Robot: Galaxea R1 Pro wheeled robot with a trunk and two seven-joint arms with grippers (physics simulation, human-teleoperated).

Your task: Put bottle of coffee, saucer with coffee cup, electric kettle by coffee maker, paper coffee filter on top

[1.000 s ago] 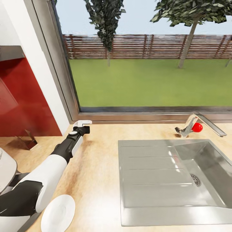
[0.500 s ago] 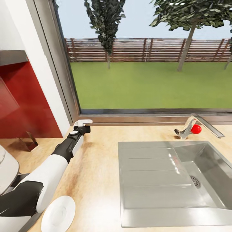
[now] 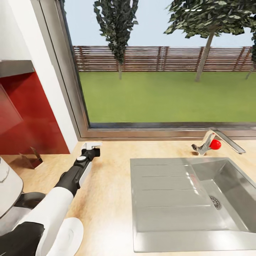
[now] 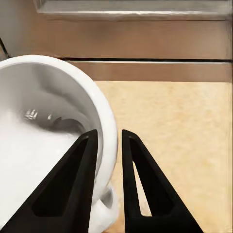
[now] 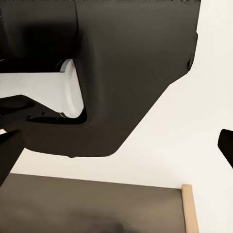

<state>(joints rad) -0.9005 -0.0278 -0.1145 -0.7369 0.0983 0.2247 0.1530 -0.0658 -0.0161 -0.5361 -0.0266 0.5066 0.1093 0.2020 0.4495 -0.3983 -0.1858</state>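
From the head camera we see our left arm stretched over the pale wood countertop (image 3: 106, 199) toward the window (image 3: 167, 71), with the left gripper (image 3: 91, 145) near the sill carrying the white coffee cup (image 3: 93, 144). The white saucer (image 3: 69, 237) lies on the counter at the near edge, partly under our forearm. To the right sits the steel sink (image 3: 185, 202) with its faucet (image 3: 209, 142), which has a red knob.

In the left wrist camera we find the two black fingers (image 4: 77, 184) clamped on the cup's (image 4: 48, 136) rim, one inside the bowl and one outside, above the counter (image 4: 174, 126) by the sill.

In the right wrist camera we make out dark robot body (image 5: 126, 63) against a white wall; whether the right gripper's jaws are open or closed, we cannot tell
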